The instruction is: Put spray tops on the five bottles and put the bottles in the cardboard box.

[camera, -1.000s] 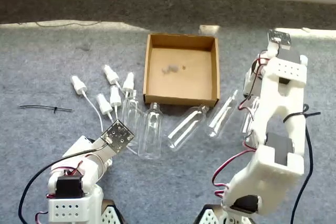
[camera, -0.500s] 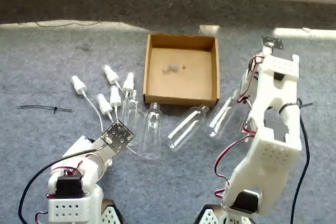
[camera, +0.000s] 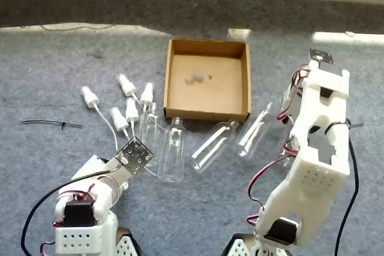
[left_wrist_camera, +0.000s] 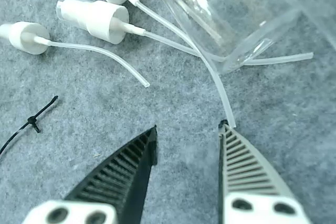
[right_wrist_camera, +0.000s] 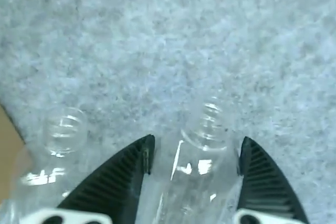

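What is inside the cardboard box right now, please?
The cardboard box holds just a few small grey specks on its floor. Its near wall hides a thin strip of floor behind it, so that part cannot be checked.

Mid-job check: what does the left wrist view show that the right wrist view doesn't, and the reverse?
Left wrist view: loose spray tops with dip tubes, a black tie, a clear bottle, and the left gripper open over the grey mat. Right wrist view: the right gripper open astride an uncapped neck, a second neck, and a sliver of the cardboard box. Shared: grey mat, clear bottles, open jaws.
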### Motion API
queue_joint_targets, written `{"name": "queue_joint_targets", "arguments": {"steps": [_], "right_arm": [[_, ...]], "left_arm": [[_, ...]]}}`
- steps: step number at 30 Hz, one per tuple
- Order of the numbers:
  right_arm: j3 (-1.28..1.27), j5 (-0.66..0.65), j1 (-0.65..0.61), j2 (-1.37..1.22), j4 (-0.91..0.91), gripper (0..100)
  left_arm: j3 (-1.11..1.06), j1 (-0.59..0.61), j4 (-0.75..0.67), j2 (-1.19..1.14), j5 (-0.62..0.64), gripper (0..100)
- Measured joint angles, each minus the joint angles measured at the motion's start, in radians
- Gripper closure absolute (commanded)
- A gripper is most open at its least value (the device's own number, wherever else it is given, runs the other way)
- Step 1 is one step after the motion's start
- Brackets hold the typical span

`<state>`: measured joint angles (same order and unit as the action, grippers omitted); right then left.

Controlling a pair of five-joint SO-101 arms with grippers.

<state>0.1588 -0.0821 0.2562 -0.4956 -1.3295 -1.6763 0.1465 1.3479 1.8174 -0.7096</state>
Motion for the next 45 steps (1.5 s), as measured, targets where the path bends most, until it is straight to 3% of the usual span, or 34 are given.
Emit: {"name": "queue_joint_targets", "arguments": {"steps": [6,13,16,23,27,33,40,45], "right_arm": [[-0.034,0.003,0.000,0.000,0.002,77.6],[-0.034,0.005,0.005,0.000,0.043,98.5],[-0.034,-0.005,0.006,0.000,0.046,99.4],[0.055,-0.169,0.061,-0.002,-0.031,99.4],[0.149,-0.370,0.077,0.000,-0.118,99.4],[0.215,-0.623,0.132,0.000,-0.109,99.4],[0.215,-0.683,0.178,0.000,-0.106,99.4],[0.215,-0.764,0.199,0.071,-0.106,99.4]], "left_arm": [[0.000,0.000,0.000,0.000,0.000,82],[0.000,0.000,0.000,0.000,0.000,82],[0.000,0.000,0.000,0.000,0.000,82],[0.000,0.000,0.000,0.000,0.000,82],[0.000,0.000,0.000,0.000,0.000,81],[0.000,0.000,0.000,0.000,0.000,81],[0.000,0.000,-0.002,0.000,-0.006,82],[0.012,0.069,-0.015,-0.003,-0.075,82]]}}
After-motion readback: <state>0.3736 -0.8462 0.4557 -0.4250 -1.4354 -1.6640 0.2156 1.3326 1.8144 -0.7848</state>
